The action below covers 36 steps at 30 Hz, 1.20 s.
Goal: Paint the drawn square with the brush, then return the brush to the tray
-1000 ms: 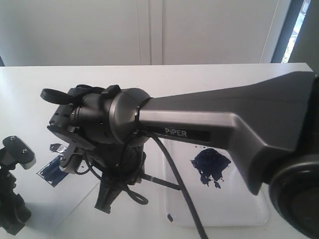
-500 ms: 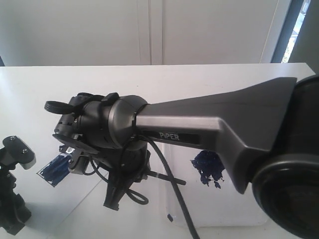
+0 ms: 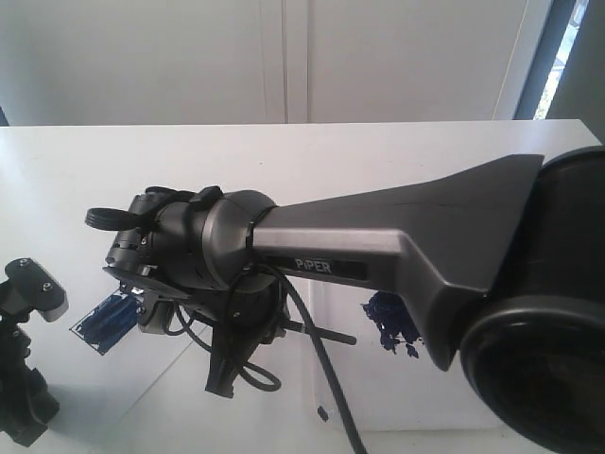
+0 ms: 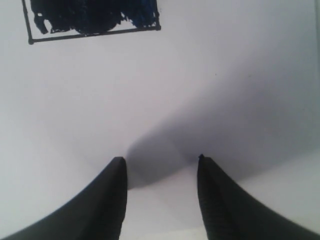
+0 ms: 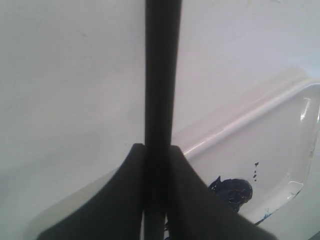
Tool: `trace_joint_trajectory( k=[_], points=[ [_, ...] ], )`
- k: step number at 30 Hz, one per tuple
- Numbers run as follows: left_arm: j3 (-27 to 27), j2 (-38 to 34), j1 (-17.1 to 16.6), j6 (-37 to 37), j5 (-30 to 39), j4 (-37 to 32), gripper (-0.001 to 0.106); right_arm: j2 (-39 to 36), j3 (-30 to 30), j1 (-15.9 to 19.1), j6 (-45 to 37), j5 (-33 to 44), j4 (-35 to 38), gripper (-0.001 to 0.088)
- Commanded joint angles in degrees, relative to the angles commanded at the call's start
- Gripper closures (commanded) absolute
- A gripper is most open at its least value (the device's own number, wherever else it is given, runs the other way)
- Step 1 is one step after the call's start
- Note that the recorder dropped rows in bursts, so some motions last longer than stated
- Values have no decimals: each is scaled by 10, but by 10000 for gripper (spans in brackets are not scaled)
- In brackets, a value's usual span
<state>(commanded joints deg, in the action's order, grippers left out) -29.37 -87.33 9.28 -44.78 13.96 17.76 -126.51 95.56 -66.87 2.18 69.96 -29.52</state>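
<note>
The drawn square point(image 3: 107, 318) lies at the left on the white paper, its inside streaked dark blue; in the left wrist view the drawn square point(image 4: 92, 19) is almost wholly filled. My right gripper point(image 5: 157, 146) is shut on the black handle of the brush point(image 5: 162, 75). In the exterior view the right gripper point(image 3: 220, 376) points down between the square and the tray point(image 3: 406, 402), and the brush point(image 3: 326, 333) handle sticks out toward the tray. The bristles are hidden. My left gripper point(image 4: 160, 161) hangs open over bare paper, near the square.
A dark blue paint blot point(image 3: 389, 323) sits in the tray, partly behind the right arm point(image 3: 397, 236), which spans the view. The tray's rim point(image 5: 240, 122) and the blot point(image 5: 232, 191) lie to the right of the right gripper. The left arm point(image 3: 24, 369) stands at the front left.
The right arm has moved right, away from the square and toward the tray, carrying the brush. More of the painted square now shows. The left arm has not moved.
</note>
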Motion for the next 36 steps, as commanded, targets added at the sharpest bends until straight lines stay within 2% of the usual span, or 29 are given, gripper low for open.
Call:
trace_joint_trajectory(
  k=[11, 30, 36],
  points=[
    [0, 0, 0, 0, -5, 0, 555, 0, 0, -7, -4, 0, -3, 868],
    [0, 0, 1, 0, -4, 2, 555, -19, 0, -16, 10, 0, -64, 868],
    [0, 0, 1, 0, -4, 2, 555, -19, 35, -17, 26, 0, -79, 868]
  ],
)
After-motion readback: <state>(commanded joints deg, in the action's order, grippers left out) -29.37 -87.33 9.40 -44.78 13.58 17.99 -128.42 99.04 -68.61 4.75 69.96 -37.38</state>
